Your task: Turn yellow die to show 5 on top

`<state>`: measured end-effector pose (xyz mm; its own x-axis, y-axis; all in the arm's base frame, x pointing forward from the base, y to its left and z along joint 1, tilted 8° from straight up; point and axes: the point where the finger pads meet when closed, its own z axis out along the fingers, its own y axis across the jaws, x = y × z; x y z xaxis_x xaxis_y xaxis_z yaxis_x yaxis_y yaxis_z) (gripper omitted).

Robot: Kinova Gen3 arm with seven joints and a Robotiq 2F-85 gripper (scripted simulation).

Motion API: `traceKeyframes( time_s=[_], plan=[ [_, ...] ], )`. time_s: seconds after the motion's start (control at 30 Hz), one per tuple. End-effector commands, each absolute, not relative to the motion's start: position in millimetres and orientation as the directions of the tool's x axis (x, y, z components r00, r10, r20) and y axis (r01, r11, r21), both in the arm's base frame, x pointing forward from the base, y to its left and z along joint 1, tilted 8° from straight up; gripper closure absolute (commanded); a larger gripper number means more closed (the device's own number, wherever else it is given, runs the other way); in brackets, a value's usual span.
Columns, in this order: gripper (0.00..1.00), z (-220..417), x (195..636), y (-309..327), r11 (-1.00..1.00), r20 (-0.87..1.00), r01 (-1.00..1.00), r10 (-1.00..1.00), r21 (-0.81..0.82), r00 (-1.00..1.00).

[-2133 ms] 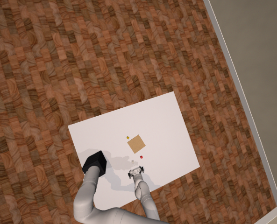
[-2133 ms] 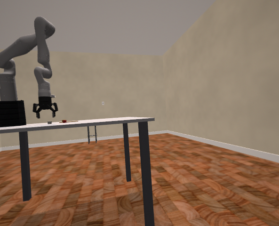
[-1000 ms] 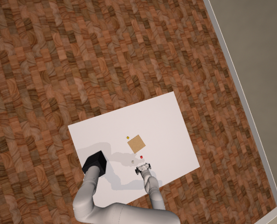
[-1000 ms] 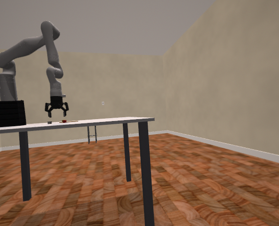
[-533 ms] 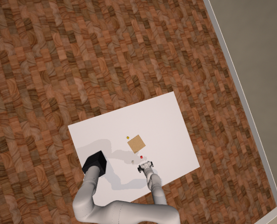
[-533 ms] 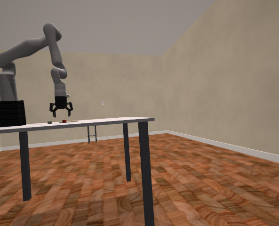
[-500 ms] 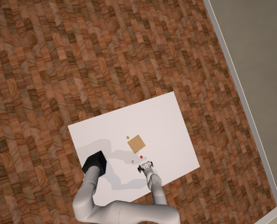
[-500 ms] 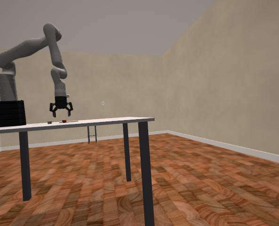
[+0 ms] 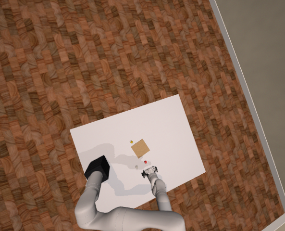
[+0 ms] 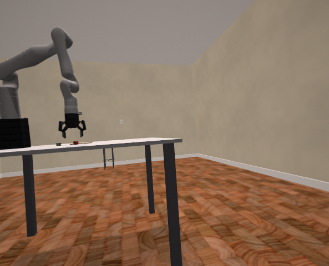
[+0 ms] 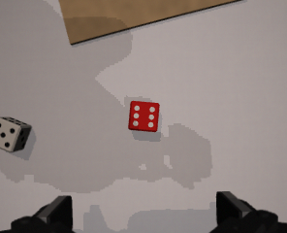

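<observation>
Because nothing is grasped yet, the gripper [image 9: 150,171] [image 10: 72,135] [image 11: 144,210] hovers with fingers spread wide, probably to pass safely above the red die [image 9: 145,161] [image 10: 75,142] [image 11: 143,116]. The yellow die [image 9: 131,142] sits just beside the mat [image 9: 140,148] [image 10: 86,142] [image 11: 100,19], needing a turn and placement.

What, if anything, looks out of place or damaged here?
Nothing looks damaged or spilled. The yellow die sits off the mat, beside it, though it must end up on it.
</observation>
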<state>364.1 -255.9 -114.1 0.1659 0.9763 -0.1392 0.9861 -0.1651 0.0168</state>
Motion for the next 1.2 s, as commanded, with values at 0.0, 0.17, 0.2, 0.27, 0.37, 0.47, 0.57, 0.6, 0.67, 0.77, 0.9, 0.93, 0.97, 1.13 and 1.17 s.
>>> traceKeyframes(
  time_s=[0.0,0.17,0.2,0.27,0.37,0.47,0.57,0.6,0.67,0.77,0.9,0.93,0.97,1.13,1.17],
  plan=[
    [0.0,-113,365,-256,-0.165,-0.14,0.986,0.976,0.018,0.166],
    [0.0,-113,365,-256,-0.165,-0.14,0.986,0.976,0.018,0.166],
    [0.0,-113,365,-256,-0.165,-0.14,0.986,0.976,0.018,0.166],
    [0.0,-113,365,-256,-0.165,-0.14,0.986,0.976,0.018,0.166],
    [0.0,-113,365,-256,-0.165,-0.14,0.986,0.976,0.018,0.166],
    [0.0,-113,365,-256,-0.165,-0.14,0.986,0.976,0.018,0.166],
    [0.0,-113,365,-256,-0.165,-0.14,0.986,0.976,0.018,0.166],
    [0.0,-113,365,-256,-0.165,-0.14,0.986,0.976,0.018,0.166],
    [0.0,-114,365,-255,-0.165,-0.14,0.986,0.976,0.018,0.166],
    [0.0,-114,364,-250,-0.165,-0.14,0.986,0.976,0.018,0.166],
    [0.0,-115,363,-244,-0.165,-0.14,0.986,0.976,0.018,0.166],
    [0.0,-116,363,-240,-0.165,-0.14,0.986,0.976,0.018,0.166],
    [0.0,-116,363,-235,-0.165,-0.14,0.986,0.976,0.018,0.166],
    [0.0,-121,359,-201,-0.165,-0.14,0.986,0.976,0.018,0.166],
    [0.0,-122,358,-193,-0.165,-0.14,0.986,0.976,0.018,0.166]
  ],
)
